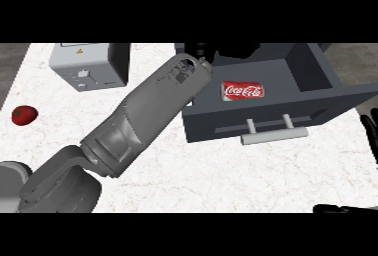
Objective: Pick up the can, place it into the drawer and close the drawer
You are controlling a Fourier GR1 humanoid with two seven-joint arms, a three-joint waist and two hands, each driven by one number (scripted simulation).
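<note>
Counter [221,165] of pale marbled stone fills most of our view, and on it stands the dark grey drawer [325,102], pulled open, its pale bar handle [275,134] facing us. Our left forearm [140,120] runs diagonally up across the counter to the drawer's far left corner — the left hand [201,50] is mostly hidden there among dark shapes, and we cannot tell whether its fingers are spread or curled. The right hand [367,125] shows only as dark fingers at the view's right edge, straight and holding nothing.

Next in size is a grey box appliance [88,65] at upper left, then the red can [243,90], lying on its side inside the drawer near the front wall. We judge it light, rigid and smooth, apt to roll; a hold across its round body would suit, though it already lies where it belongs. What remains is the closing, for which the handle or front panel looks the place to push. Smallest, a red tomato-like fruit [23,115] sits far left. The drawer's back is cut off by the frame's top.
</note>
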